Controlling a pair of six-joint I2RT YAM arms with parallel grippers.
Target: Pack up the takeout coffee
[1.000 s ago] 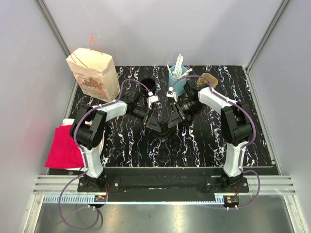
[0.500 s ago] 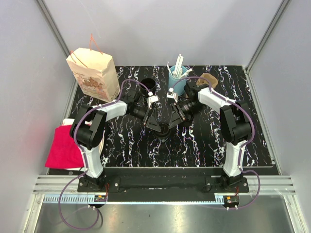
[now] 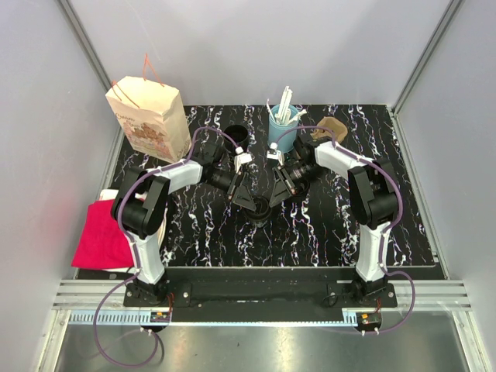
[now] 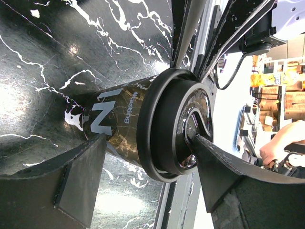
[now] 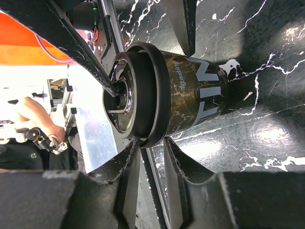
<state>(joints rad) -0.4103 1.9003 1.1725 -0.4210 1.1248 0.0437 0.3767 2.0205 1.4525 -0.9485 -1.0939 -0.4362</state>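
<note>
The takeout coffee (image 3: 260, 209), a small black cup with a black lid, stands on the marble table between both grippers. In the left wrist view the cup (image 4: 119, 119) carries pale lettering. My left gripper (image 4: 148, 138) is open wide: one fingertip (image 4: 202, 143) rests on the lid's top and the other finger (image 4: 81, 181) is beside the cup wall. In the right wrist view my right gripper (image 5: 151, 142) is pinched on the lid's rim at the cup (image 5: 190, 95), one finger above the rim and one below.
A paper bag (image 3: 151, 116) stands at the back left. A lidless black cup (image 3: 235, 133) and a light-blue cup of straws (image 3: 283, 124) stand behind the grippers. A brown item (image 3: 332, 126) lies back right. A pink cloth (image 3: 101, 236) lies on the table's front left corner.
My right gripper has closed in on the lid's rim. The left arm and the cup have barely moved.
</note>
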